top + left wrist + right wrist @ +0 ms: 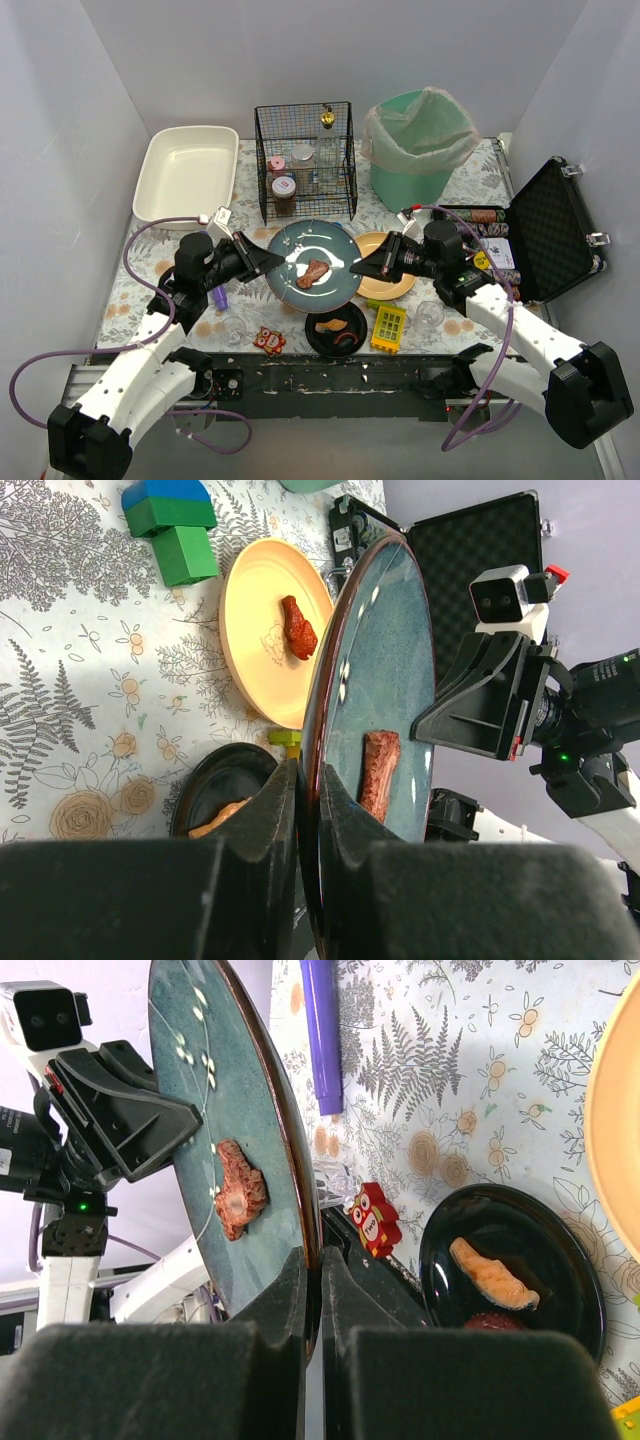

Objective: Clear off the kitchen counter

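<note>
Top view: kitchen counter (135,290) fills the middle of the frame, black front edge nearest the arm bases. Left gripper (275,262) clamps the left rim of the blue plate (300,245), right gripper (358,268) clamps its right rim; plate sits mid-counter between them with a meat piece (316,272) on it. Yellow plate (395,285) just right of it, partly under the right gripper. Black plate (335,330) just in front, owl toy (268,341) to its left, yellow-green block (388,327) to its right. Purple marker (219,296) beside the left arm. Back row: white tub (185,172), wire basket (305,160) with jars, green bin (415,145); open black case (555,230) far right. Left wrist: fingers (270,810) pinch the blue plate (385,660) rim from both faces, plate looks clear of the cloth, meat piece (378,772) near the middle of the plate, right gripper (480,710) on the opposite rim. Yellow plate (260,610) carries a drumstick (298,627). Right wrist: fingers (345,1290) closed on the blue plate (215,1090) rim, same pinch. Below on the counter (450,1060): purple marker (322,1030), owl toy (375,1220), black plate (530,1260) with a salmon piece (492,1272)
</note>
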You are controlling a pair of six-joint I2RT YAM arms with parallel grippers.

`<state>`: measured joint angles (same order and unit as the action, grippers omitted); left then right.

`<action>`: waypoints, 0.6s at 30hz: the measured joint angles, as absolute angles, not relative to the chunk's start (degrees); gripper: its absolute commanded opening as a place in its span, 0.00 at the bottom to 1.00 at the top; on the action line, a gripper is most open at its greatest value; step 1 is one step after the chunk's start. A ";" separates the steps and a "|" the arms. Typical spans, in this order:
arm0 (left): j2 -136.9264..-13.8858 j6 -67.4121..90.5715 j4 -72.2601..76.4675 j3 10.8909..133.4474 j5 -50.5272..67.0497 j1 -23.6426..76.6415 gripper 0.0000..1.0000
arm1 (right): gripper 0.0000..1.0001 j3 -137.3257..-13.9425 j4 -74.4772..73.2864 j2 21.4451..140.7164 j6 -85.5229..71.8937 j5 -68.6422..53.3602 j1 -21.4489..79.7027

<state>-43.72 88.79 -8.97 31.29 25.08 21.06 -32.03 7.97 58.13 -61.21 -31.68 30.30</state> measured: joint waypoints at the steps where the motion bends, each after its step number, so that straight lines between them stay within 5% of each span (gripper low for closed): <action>1: -43.72 88.88 -8.97 31.29 25.08 21.06 0.00 | 0.01 -32.03 7.92 58.13 -61.12 -31.66 30.33; 15: -42.92 90.06 -3.70 27.14 26.55 21.06 0.00 | 0.01 -32.08 5.21 57.08 -58.28 -30.68 30.39; 17: -42.98 90.06 -3.73 27.14 26.57 21.06 0.00 | 0.10 -32.25 4.40 56.95 -58.06 -30.37 30.39; 18: -42.98 90.04 -3.86 27.14 26.55 21.06 0.00 | 0.25 -32.47 3.88 56.93 -57.87 -30.22 30.39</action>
